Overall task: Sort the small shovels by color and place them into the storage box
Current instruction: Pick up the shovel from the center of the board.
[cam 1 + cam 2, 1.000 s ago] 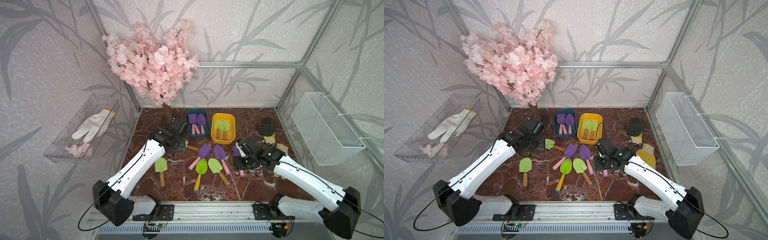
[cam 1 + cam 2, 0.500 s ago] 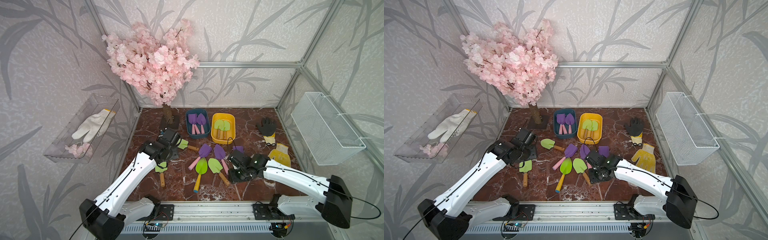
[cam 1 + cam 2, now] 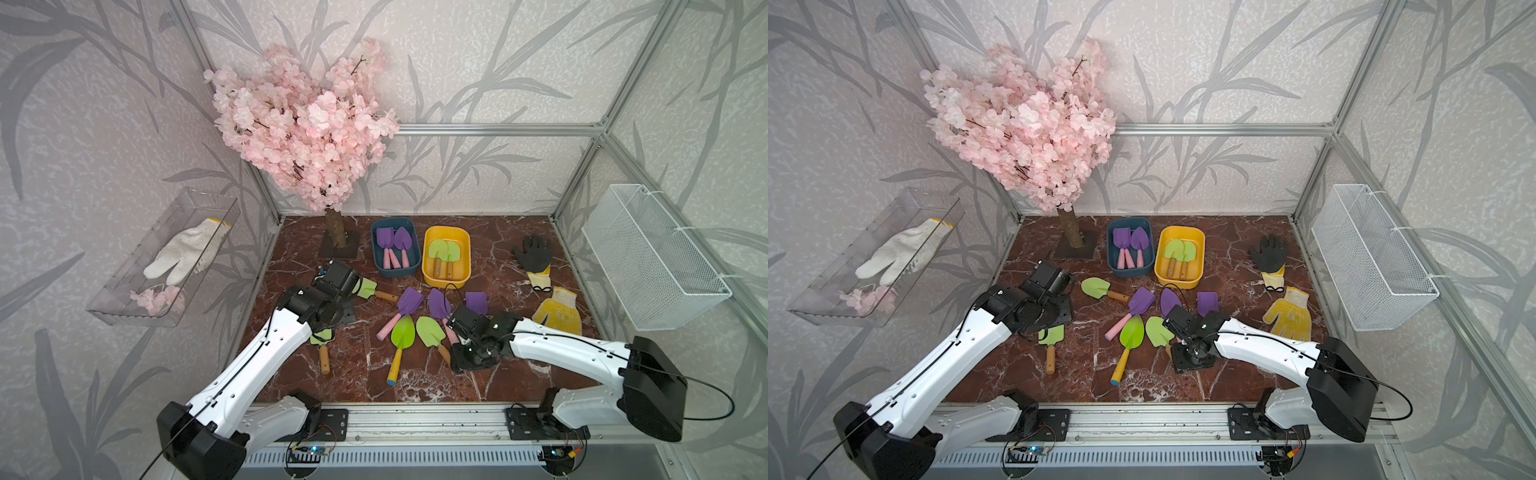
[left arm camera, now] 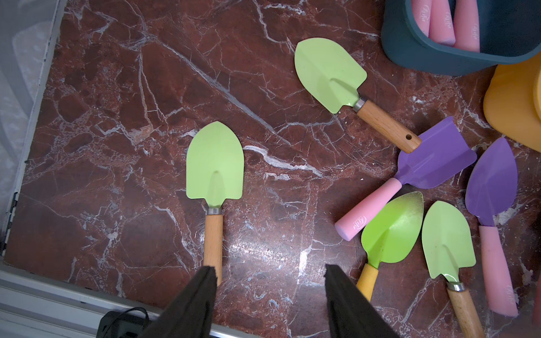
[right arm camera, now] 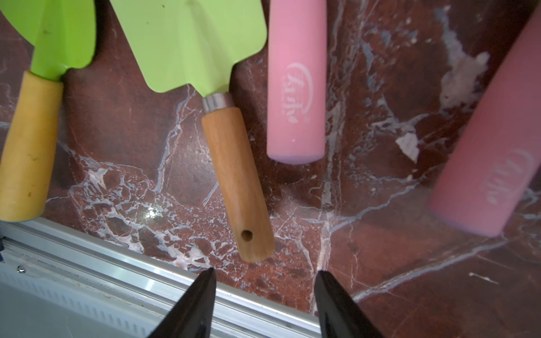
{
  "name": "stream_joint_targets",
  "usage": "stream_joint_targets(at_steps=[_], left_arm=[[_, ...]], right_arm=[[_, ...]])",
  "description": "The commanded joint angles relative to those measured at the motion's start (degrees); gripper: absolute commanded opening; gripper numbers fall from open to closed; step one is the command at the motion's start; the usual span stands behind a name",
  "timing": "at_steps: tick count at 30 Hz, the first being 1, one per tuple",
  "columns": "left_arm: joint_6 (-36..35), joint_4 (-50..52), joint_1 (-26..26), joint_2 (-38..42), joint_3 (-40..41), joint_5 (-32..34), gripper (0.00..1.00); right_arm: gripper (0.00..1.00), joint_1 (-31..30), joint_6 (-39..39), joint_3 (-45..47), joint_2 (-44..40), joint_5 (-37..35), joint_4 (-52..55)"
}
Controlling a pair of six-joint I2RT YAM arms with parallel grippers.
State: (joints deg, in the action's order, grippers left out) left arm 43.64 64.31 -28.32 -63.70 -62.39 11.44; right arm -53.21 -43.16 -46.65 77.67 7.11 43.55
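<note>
Left claw (image 4: 269,272), at the bottom of its wrist view, is about half open and holds nothing. 1 finger overlaps the wood handle end of a green shovel (image 4: 215,166); whether it touches is unclear. The other finger stands clear to the right.

Right claw (image 5: 265,276), bottom centre of its wrist view, is also parted and empty. It hovers just past the wood handle end of a second green shovel (image 5: 237,175), with a pink handle (image 5: 297,87) just beside that.

In both top views, a blue box (image 3: 375,249) at upper centre of the floor (image 3: 519,374) holds 3 purple shovels (image 3: 394,240). A yellow box (image 3: 467,257) touching its right side holds a green pair (image 3: 444,250). 7 loose shovels (image 3: 409,301) lie below the boxes, 4 green and 3 purple, most bunched at centre.

Likely risks: the left claw sits off-centre, so closing may shove the round handle sideways instead of gripping it. The right claw works in a crowd, so its fingers could catch the pink handle as well, or knock neighbours askew. A grip at the very handle end may let the blade droop and snag a box rim.
</note>
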Motion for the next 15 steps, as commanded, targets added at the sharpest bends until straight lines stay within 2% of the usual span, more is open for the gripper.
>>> stream_joint_targets(at_steps=[1, 15], left_arm=[[0.4, 0.7, 0.3, 0.9, 0.6, -0.4, 0.63], [0.2, 0.8, 0.2, 2.1, 1.1, -0.2, 0.63]], right_arm=[[0.59, -0.3, 1.3, -1.2, 1.3, -0.1, -0.5], [0.59, -0.3, 3.6, -3.2, 7.2, 0.0, -1.9]])
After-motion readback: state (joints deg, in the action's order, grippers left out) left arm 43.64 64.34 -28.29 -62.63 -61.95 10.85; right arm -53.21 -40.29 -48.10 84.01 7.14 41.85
